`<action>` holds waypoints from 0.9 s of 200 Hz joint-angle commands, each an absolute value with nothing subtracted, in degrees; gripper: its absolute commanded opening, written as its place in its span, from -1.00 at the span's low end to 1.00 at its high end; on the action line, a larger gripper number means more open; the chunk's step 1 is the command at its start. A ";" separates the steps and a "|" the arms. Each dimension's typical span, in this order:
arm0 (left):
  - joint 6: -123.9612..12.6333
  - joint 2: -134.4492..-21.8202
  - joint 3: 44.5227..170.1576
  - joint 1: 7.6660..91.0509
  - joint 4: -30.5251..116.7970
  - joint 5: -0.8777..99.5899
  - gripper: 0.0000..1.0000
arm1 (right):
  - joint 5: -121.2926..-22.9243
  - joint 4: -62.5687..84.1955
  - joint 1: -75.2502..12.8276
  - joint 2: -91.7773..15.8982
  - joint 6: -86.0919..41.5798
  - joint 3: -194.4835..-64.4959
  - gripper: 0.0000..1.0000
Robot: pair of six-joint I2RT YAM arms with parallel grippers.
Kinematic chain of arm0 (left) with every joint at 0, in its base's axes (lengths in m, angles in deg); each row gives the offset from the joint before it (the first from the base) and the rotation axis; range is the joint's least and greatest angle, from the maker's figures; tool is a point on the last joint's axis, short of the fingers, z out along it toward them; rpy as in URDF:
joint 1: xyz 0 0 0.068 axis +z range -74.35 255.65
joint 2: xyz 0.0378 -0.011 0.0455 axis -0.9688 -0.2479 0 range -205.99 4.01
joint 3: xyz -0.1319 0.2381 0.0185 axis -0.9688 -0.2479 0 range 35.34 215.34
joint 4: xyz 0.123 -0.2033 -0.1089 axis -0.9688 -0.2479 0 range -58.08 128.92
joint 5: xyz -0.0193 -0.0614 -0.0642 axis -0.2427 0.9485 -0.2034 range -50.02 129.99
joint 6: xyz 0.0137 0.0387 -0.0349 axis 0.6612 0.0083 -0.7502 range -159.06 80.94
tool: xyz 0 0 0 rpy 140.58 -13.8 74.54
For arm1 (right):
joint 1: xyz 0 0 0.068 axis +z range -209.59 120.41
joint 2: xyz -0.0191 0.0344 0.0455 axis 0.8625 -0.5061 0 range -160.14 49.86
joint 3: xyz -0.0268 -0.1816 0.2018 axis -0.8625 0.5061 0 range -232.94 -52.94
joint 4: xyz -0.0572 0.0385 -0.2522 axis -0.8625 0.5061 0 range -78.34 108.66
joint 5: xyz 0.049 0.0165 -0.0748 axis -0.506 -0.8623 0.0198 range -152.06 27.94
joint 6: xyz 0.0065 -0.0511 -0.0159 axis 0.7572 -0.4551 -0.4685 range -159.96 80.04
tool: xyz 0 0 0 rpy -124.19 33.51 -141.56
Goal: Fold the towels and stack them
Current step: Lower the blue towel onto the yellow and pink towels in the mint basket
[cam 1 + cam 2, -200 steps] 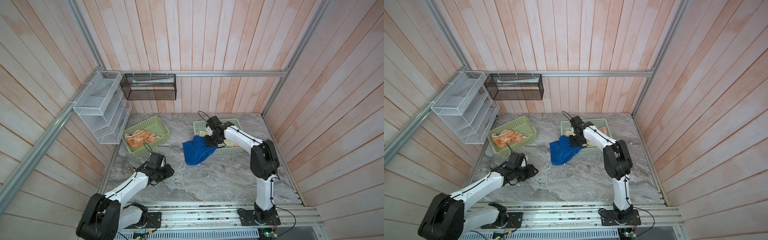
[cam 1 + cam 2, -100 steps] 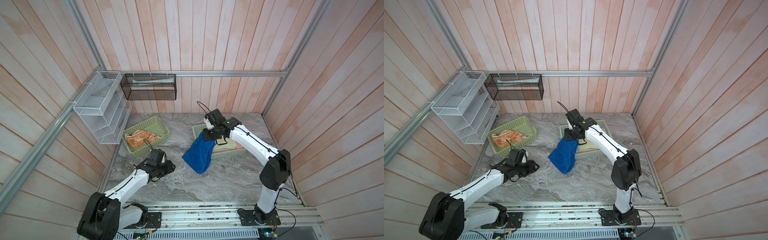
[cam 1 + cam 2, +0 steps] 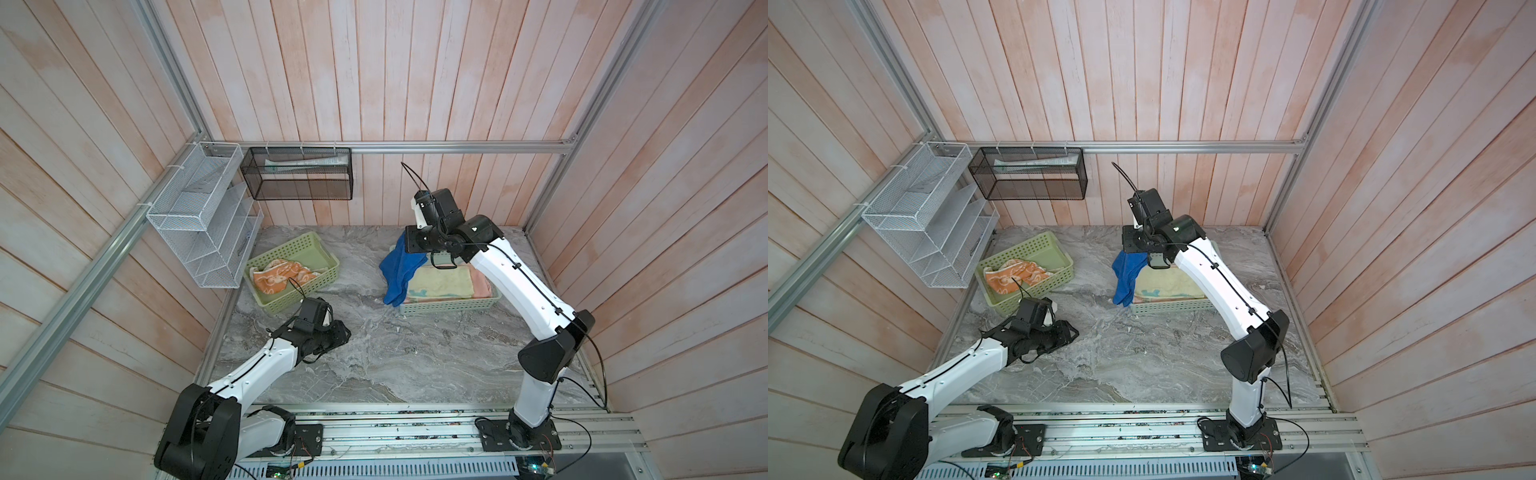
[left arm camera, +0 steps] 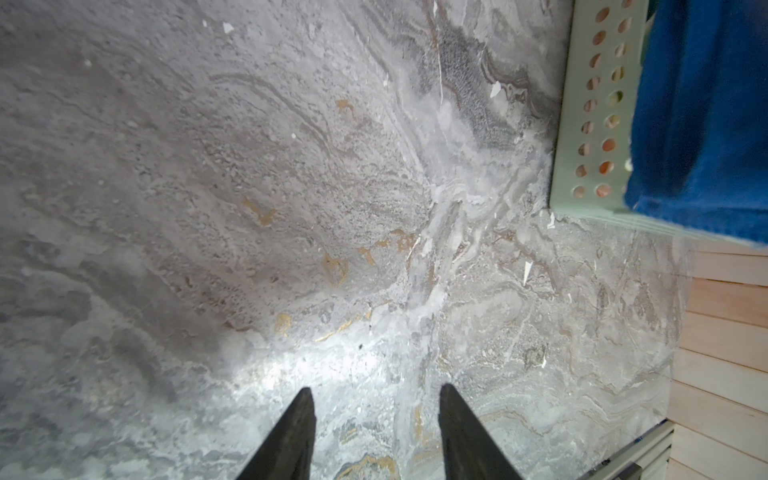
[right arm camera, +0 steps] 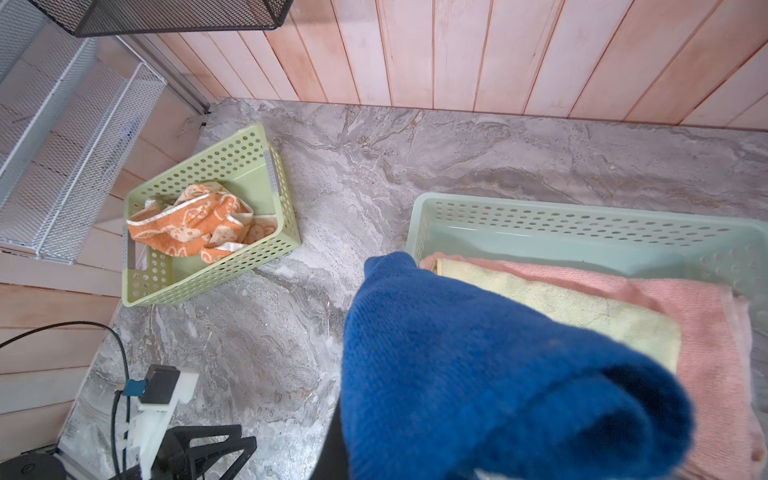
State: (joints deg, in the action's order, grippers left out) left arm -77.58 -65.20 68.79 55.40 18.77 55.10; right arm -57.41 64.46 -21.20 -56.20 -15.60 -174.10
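Blue towel (image 3: 401, 270) raised, hanging beneath clamped right hand (image 3: 410, 244).

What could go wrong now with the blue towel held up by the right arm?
The right pincer grips the blue towel at one bunched point; it hangs crumpled over the rim of the pale basket, so it may land unfolded, partly outside.
Its hanging part is close to the folded yellow towel and could drag it askew.
The left pincer, open over the table, gives no second hold.
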 commanded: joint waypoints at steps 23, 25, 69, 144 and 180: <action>-76.59 -64.41 68.86 55.65 19.40 54.42 0.01 | -54.52 62.19 -26.01 -55.71 -16.24 -166.62 -1.00; -76.65 -64.43 68.83 55.64 19.51 54.47 0.01 | -54.57 61.36 -26.37 -55.41 -16.25 -165.56 -1.00; -76.41 -65.88 69.55 55.69 18.96 54.62 0.01 | -63.19 44.21 -36.18 -49.70 -12.16 -141.61 -1.00; -77.06 -67.79 69.88 55.62 19.68 55.01 0.01 | -62.02 46.71 -39.12 -53.24 -15.68 -139.73 -1.00; -77.18 -68.73 70.53 55.70 19.95 55.10 0.01 | -61.04 45.59 -40.86 -51.72 -15.83 -137.33 -1.00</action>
